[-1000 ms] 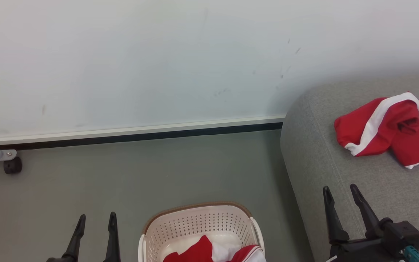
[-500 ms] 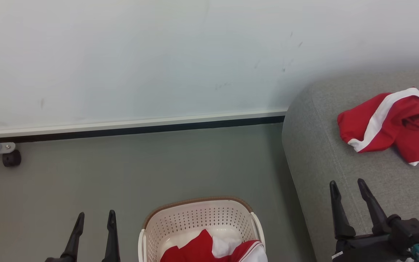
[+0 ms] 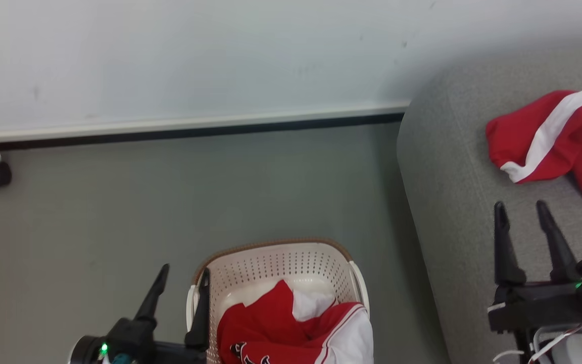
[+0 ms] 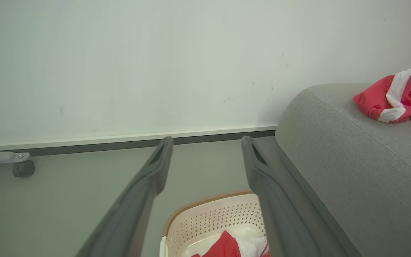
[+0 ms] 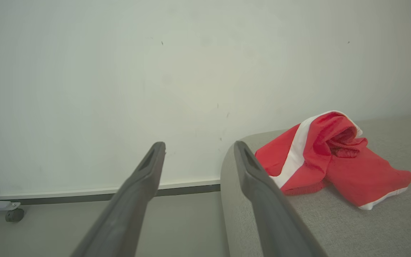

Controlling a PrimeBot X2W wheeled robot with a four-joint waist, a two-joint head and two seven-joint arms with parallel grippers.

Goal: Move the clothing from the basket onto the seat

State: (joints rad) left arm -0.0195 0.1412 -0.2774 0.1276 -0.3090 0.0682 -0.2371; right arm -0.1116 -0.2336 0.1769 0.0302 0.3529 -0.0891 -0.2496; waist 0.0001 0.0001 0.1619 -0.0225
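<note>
Contents, head view:
- Basket (image 3: pixel 281 265): cream, perforated, brown rim. On the grey floor (image 3: pixel 94 212) at 6 o'clock.
- Lettered garment (image 3: pixel 271 328): red and white with dark lettering, bunched inside the basket.
- Seat (image 3: pixel 452 202): grey upholstery at 3 o'clock, just beside the basket.
- Striped garment (image 3: pixel 538 136): red with a white band, crumpled on the seat at 2 o'clock.
- Left jaws: 7 o'clock, spread apart, empty, at the basket's left handle; contact cannot be told.
- Right jaws: 4 o'clock, spread apart, empty, over the seat, short of the striped garment.
</note>
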